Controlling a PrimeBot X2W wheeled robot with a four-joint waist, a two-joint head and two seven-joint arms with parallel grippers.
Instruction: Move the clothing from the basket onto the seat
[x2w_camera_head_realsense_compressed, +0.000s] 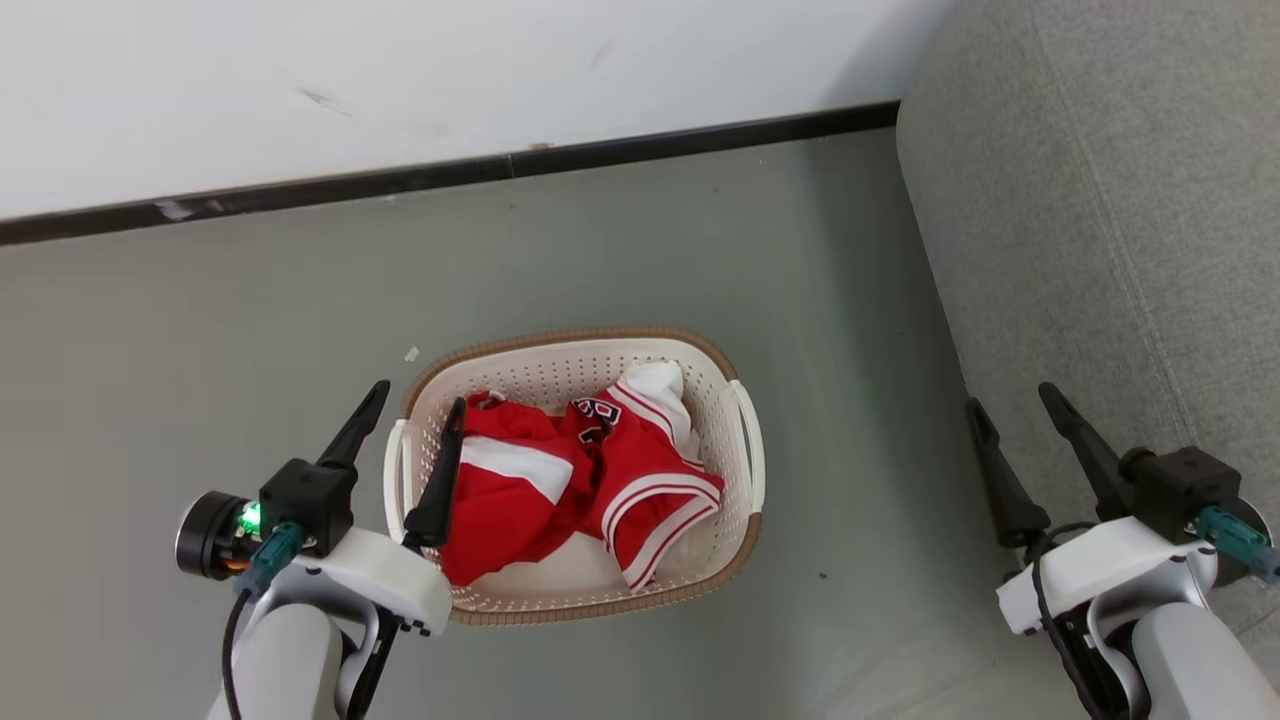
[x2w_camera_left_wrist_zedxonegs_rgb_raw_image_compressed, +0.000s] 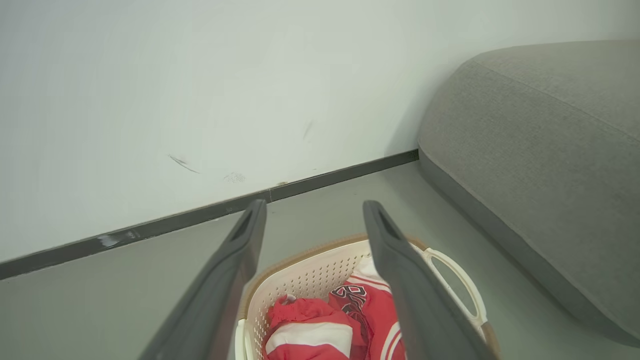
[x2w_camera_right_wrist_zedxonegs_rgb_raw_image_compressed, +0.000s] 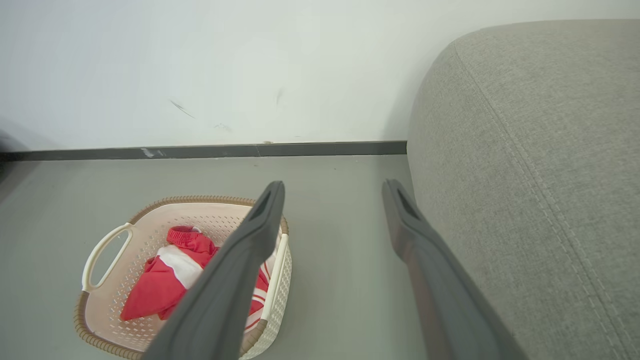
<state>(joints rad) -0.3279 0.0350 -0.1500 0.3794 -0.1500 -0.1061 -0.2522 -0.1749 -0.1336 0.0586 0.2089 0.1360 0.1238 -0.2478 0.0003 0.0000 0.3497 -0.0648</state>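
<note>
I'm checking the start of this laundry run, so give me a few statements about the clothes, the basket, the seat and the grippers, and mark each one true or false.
1. The clothing lies in the basket. True.
2. The basket stands on the seat. False: it stands on the floor, beside the seat.
3. The left gripper grips a garment. False: it is open and holds nothing.
4. The right gripper is open. True.
5. The clothing is blue. False: it is red with white trim.
</note>
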